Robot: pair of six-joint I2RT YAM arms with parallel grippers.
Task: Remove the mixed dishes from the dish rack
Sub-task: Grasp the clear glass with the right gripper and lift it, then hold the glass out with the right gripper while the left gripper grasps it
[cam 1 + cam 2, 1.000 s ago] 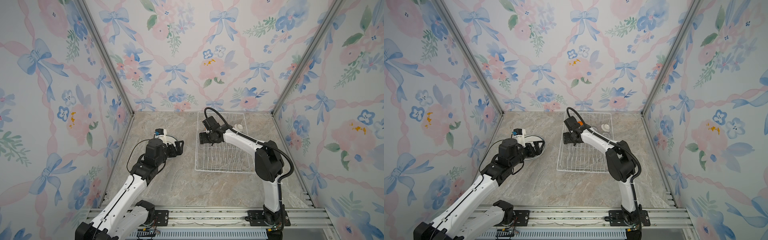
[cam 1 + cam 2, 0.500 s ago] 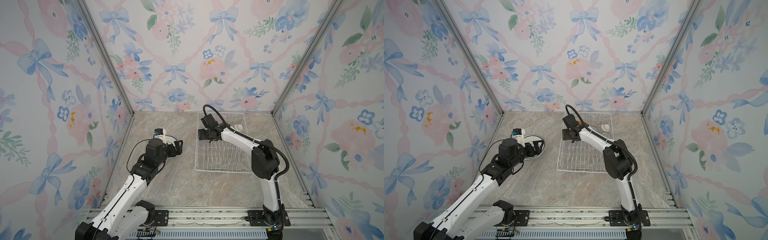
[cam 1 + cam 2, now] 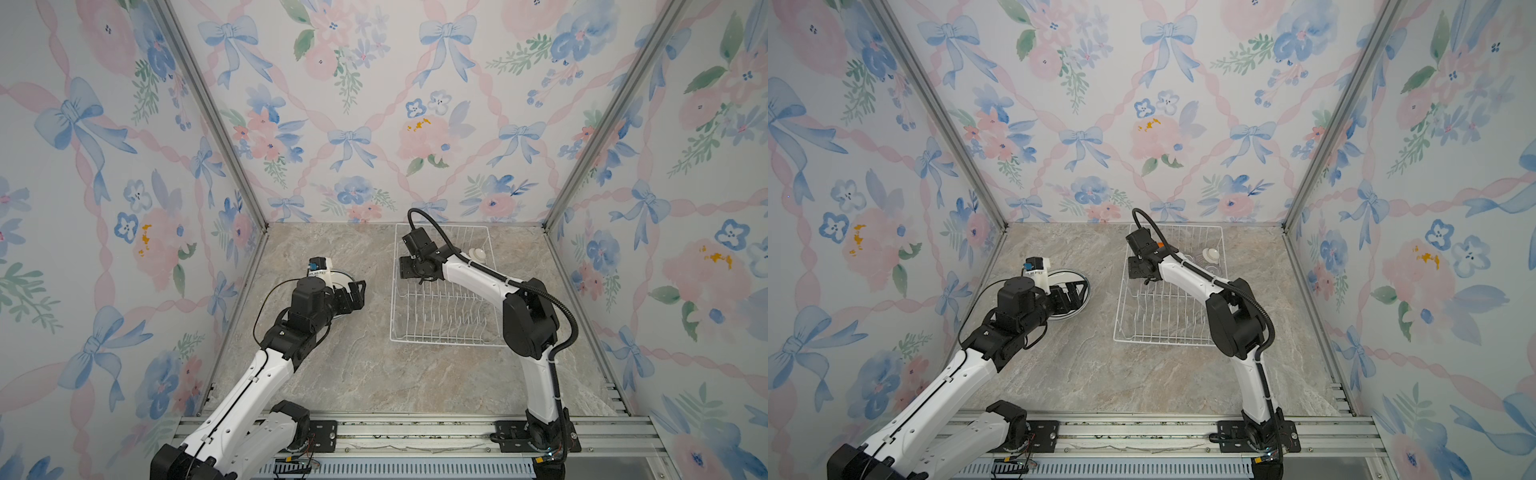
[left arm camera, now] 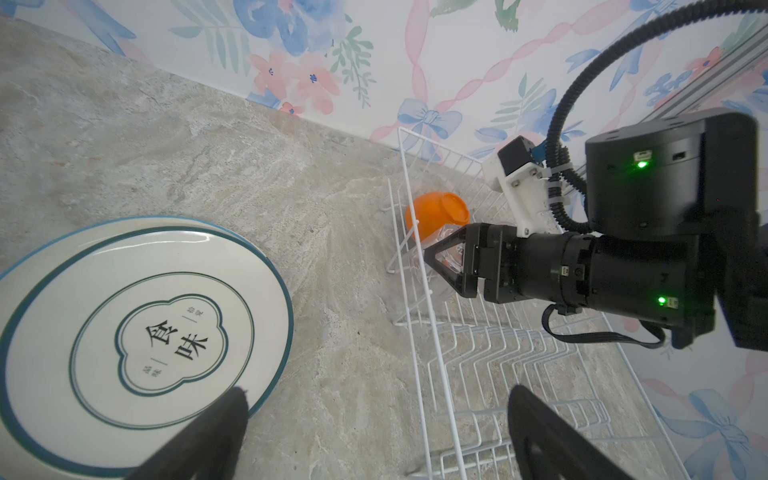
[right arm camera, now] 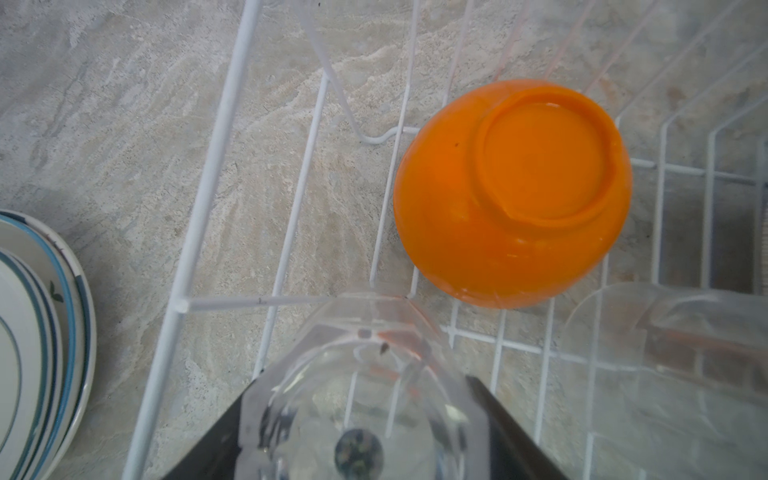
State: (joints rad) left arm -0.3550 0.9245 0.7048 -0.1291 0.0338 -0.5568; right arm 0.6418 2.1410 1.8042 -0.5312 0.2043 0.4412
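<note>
Left tool [image 3: 1075,295], released, over plates [image 3: 1065,275] at centre-left; right tool [image 5: 361,415] around clear tumbler [image 5: 365,332], cannot tell if clenched.

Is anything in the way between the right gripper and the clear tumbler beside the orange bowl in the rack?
Nothing visible. The right gripper straddles the clear tumbler, a finger on each side. The upturned orange bowl sits close beside it in the dish rack, not between.

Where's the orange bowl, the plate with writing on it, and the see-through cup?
Orange bowl [image 5: 513,193]: right wrist view, on its upturned base.
Plate with writing [image 4: 141,332]: left wrist view, on its painted middle.
Clear tumbler [image 5: 361,386]: right wrist view, on its glass wall.
</note>
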